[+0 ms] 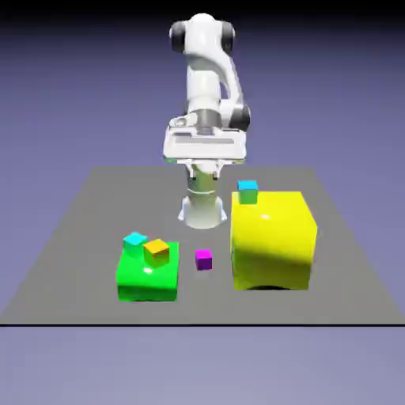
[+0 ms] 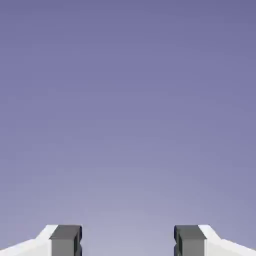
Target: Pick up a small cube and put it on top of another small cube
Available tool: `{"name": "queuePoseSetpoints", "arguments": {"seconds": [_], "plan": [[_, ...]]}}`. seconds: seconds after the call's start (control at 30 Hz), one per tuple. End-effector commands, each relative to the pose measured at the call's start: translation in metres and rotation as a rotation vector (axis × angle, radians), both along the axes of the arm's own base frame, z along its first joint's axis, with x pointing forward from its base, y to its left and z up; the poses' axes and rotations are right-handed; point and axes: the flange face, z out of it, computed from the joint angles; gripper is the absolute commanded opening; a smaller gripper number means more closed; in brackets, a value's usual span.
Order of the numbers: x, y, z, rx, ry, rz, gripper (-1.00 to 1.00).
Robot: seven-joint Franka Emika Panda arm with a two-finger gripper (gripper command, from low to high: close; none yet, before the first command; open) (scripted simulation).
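Note:
The tiny magenta cube lies on the grey table, between the big green block and the big yellow block. On top of the green block rests the tiny orange cube with its yellowish top. My gripper hangs high above the table's far side, well behind and above both cubes. In the hand view the gripper is open, its grey fingertips stand far apart, and only the plain backdrop shows between them.
A cyan small cube sits on the green block just behind the orange one. Another cyan cube rests on the far corner of the tall yellow block, at the exterior view's right of the magenta cube.

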Motion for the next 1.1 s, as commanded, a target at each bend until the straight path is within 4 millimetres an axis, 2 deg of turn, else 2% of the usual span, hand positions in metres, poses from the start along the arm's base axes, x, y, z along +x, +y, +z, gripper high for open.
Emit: {"name": "queuePoseSetpoints", "arguments": {"seconds": [0.0,0.3,0.63,0.9,0.97,1.07], "plan": [[0.001,-0.004,-0.011,0.019,0.036,-0.041,0.00],[-0.008,-0.040,-0.109,0.225,0.354,-0.429,0.00],[-0.049,-0.063,-0.209,0.517,0.685,-0.878,0.00],[-0.089,-0.055,-0.266,0.799,0.938,-1.219,0.00],[-0.090,-0.054,-0.267,0.808,0.946,-1.229,0.00],[-0.089,-0.051,-0.282,0.809,0.946,-1.227,0.00]]}}
